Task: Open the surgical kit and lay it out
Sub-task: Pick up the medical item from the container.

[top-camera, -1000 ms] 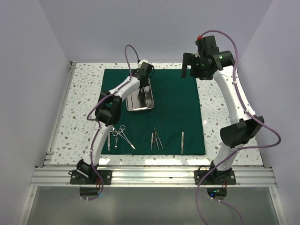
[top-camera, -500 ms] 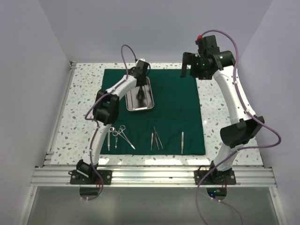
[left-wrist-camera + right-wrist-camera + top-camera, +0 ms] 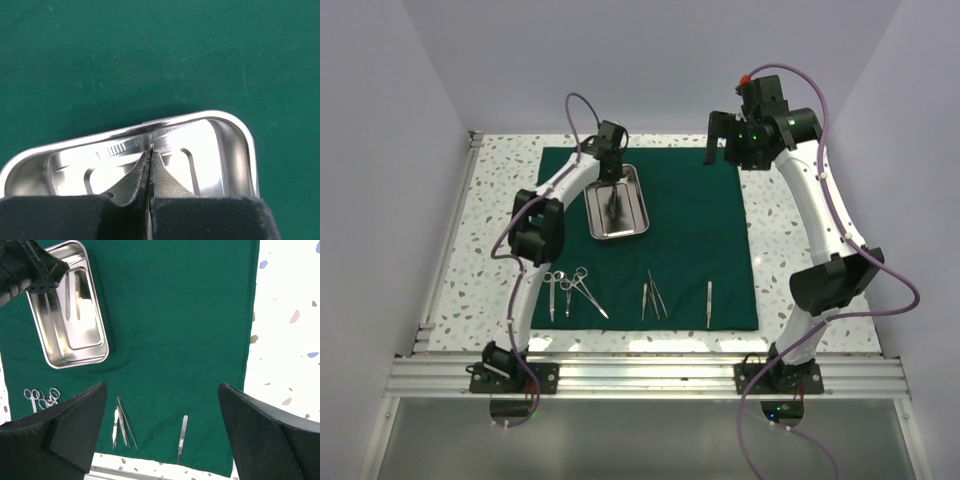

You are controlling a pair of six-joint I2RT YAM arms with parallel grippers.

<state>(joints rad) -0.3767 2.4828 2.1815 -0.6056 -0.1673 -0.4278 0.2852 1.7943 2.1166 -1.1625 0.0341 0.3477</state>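
Claw [image 3: 150, 151] pinched together over tray [image 3: 248, 146], left-wrist view

You've got a white speckled tabletop [image 3: 490, 260], colored flecks visible. An aluminium rail [image 3: 650, 375] runs along its near edge and a side rail [image 3: 448, 240] on the left. Plain pale walls [image 3: 380, 150] enclose three sides.
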